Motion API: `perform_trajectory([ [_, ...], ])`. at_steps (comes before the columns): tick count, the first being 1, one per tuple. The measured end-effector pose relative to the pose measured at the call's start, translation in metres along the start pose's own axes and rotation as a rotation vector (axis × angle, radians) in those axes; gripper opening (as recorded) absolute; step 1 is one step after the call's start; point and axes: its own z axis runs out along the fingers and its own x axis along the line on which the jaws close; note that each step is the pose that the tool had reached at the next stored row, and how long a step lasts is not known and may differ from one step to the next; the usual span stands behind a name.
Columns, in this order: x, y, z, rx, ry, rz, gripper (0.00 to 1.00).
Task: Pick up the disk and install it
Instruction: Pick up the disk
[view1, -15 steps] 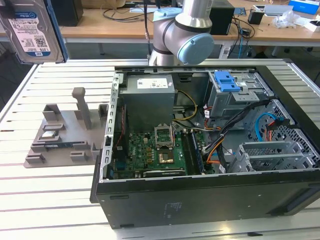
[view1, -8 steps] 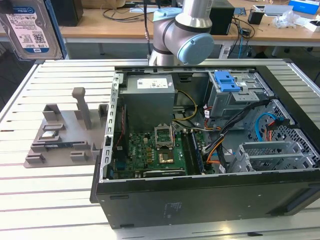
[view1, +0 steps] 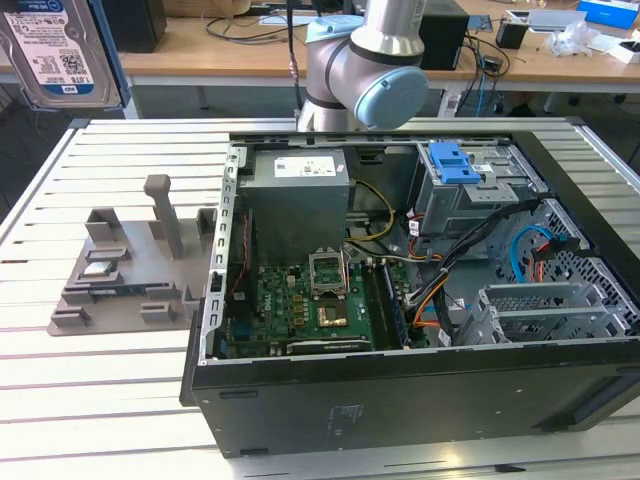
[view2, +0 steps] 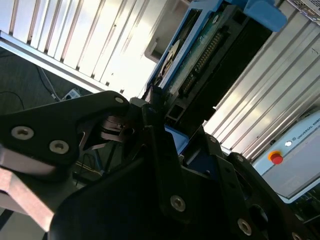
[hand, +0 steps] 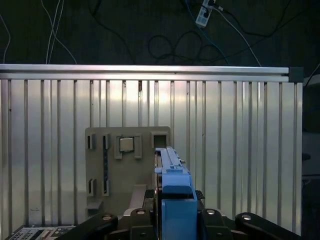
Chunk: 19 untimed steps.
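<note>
Slatted metal desk (view1: 130, 400) carries a grey fixture (view1: 120, 318), which we take as our landmark. We find the open computer case (view1: 400, 390) just beside the fixture. We record the disk (view1: 55, 50) held upright, high above the fixture and outside the case. In the first wrist view the pincer (hand: 176, 217) is clamped on the disk's blue carrier frame, with black metal against either side. A small silver chip (hand: 126, 144) sits in a fixture pocket.
</note>
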Motion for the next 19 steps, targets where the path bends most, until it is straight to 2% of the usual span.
perform_trajectory([
  [6, -0.0003, 0.0001, -0.0106, 0.0001, -0.0001, 0.000, 0.37],
  [16, -0.0002, -0.0001, -0.0107, 0.0000, -0.0004, 0.000, 0.37],
  [19, -0.0002, -0.0027, -0.0107, 0.0000, -0.0004, 0.000, 0.37],
])
